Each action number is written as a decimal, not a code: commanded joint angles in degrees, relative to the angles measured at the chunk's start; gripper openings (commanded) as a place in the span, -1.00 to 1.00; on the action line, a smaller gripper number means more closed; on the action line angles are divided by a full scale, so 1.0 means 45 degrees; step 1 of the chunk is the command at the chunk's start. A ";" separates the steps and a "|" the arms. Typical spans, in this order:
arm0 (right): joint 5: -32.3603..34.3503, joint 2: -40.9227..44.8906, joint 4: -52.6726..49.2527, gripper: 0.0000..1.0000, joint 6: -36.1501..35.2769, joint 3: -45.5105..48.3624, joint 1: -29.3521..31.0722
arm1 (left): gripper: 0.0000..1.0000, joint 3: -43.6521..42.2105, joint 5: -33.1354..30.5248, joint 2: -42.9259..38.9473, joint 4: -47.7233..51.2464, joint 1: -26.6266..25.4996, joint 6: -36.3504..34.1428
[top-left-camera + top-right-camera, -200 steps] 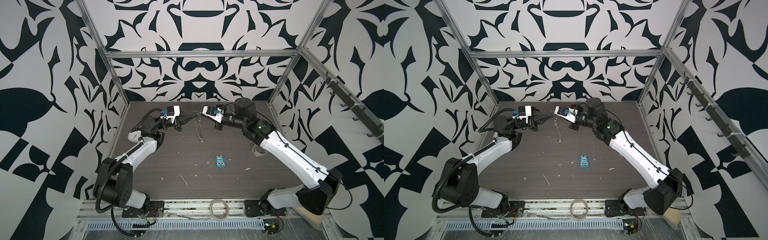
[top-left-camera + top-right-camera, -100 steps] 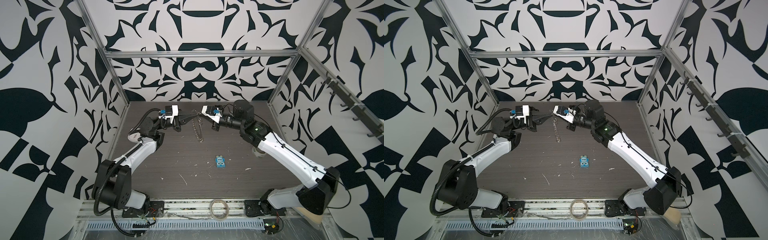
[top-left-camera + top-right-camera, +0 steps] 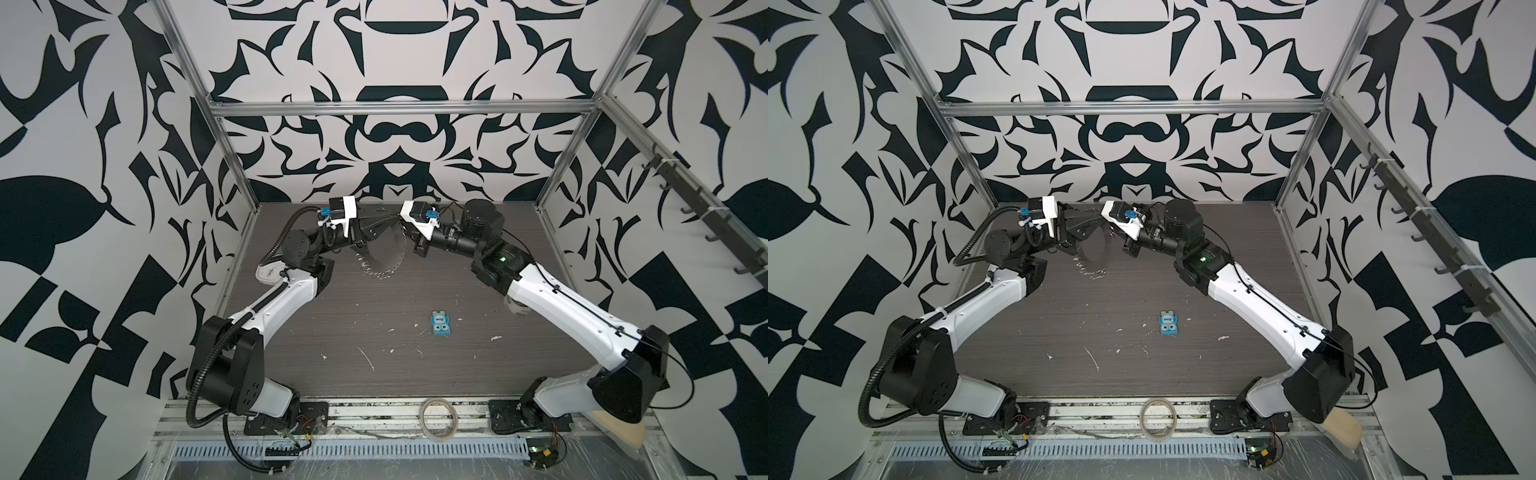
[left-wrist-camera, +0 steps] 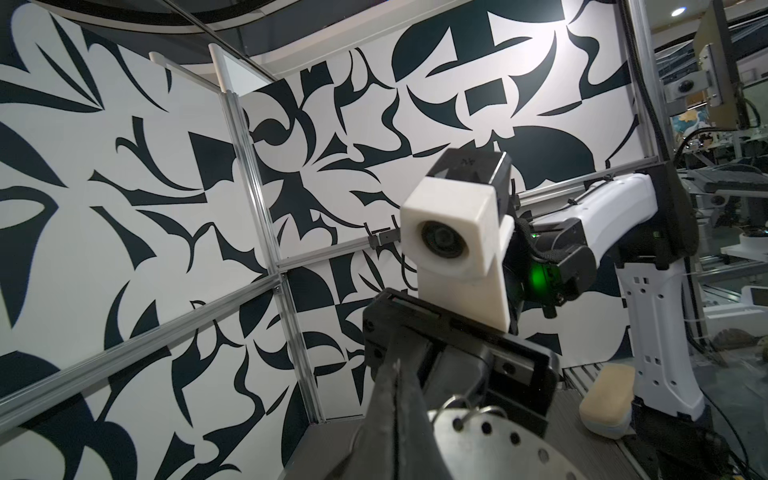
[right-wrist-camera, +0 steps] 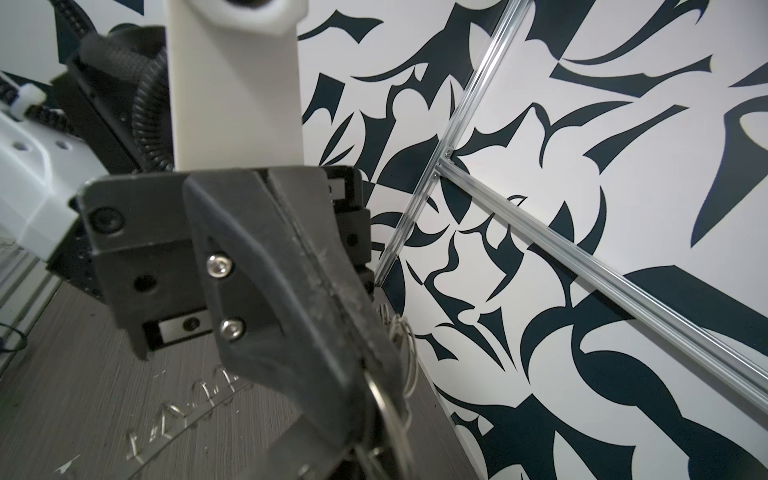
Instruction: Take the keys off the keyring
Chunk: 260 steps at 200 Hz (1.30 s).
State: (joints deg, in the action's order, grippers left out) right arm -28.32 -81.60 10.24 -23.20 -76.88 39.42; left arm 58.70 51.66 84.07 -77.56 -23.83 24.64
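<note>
The keyring [image 3: 381, 257] [image 3: 1096, 251], a large flat grey disc fringed with small wire split rings, hangs above the back of the table between both grippers. My left gripper [image 3: 376, 224] [image 3: 1086, 226] is shut at its upper rim; in the left wrist view its fingers [image 4: 395, 419] are pressed together beside the perforated keyring [image 4: 498, 444]. My right gripper [image 3: 405, 230] [image 3: 1115, 230] is shut on the same upper rim, beside the left one, where the keyring [image 5: 384, 409] shows edge-on. A pale rounded object lies by the left arm's elbow, partly hidden.
A blue packet with cartoon eyes [image 3: 440, 325] [image 3: 1168, 325] lies mid-table among white flecks. A tape roll [image 3: 515, 308] sits under the right forearm. A beige tape ring [image 3: 438, 417] rests on the front rail. The back wall stands close behind the grippers.
The keyring has turned from edge-on to nearly face-on in the top views. Both grippers have risen slightly and stay shut.
</note>
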 commanded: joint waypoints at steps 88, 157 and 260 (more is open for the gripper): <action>-0.0004 -0.1577 0.2344 -1.00 -0.2656 -0.0058 0.1719 | -1.00 0.1115 -0.2632 0.0570 -0.1104 -0.0254 0.3418; -0.0002 -0.3001 0.1450 -1.00 -0.3991 -0.0911 0.3174 | -1.00 0.1545 -0.3655 0.0838 -0.1092 -0.0173 0.3696; -0.0474 -0.2302 0.2093 -1.00 -0.1560 -0.0570 0.3524 | -1.00 -0.0213 -0.5979 0.0346 0.0342 -0.1280 -0.8551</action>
State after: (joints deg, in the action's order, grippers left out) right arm -10.15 -88.77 26.30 -32.84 -79.61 46.39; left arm 57.25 29.80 83.31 -79.40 -25.28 4.10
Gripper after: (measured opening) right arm 0.060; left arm 0.041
